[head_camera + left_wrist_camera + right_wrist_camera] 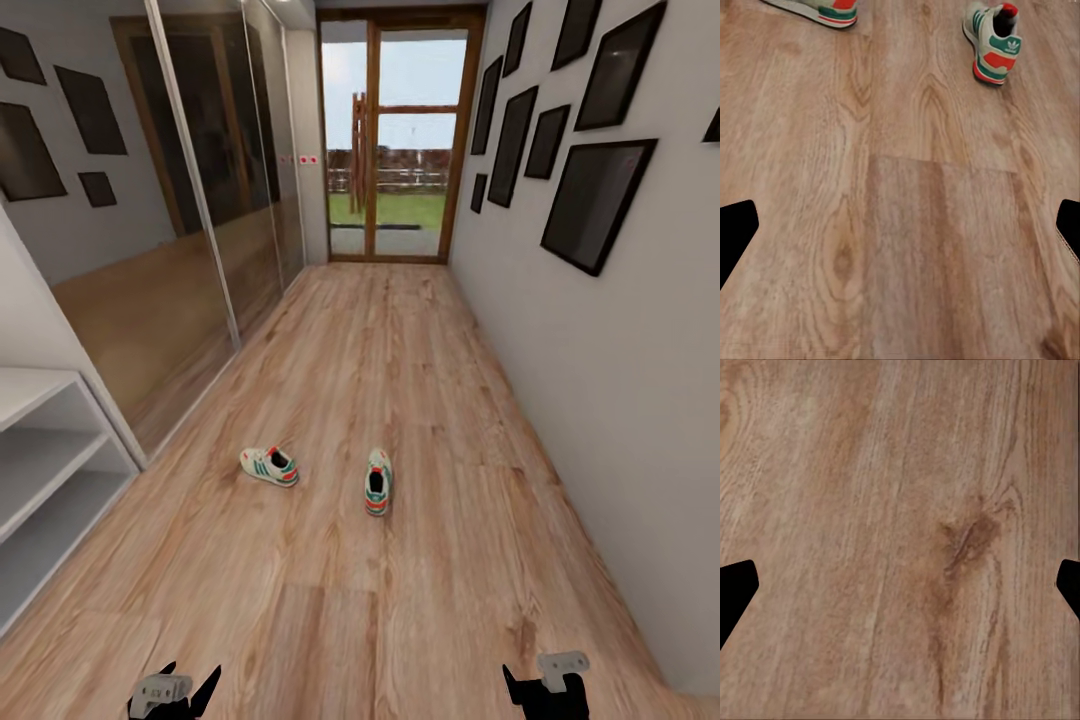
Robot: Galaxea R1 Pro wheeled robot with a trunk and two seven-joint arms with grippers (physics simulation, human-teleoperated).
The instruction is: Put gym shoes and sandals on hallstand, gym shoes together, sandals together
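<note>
Two gym shoes lying on corridor floor (400, 380), mid-corridor, well apart from each other: left gym shoe (269, 466) sitting nearer shelf unit (40, 470), right gym shoe (378, 482) lying further right. Shelf unit standing at left edge, mirrored doors (200, 200) running behind it. Picture frames (590, 200) hanging along right wall. Glass door (395, 140) closing far end.
</note>
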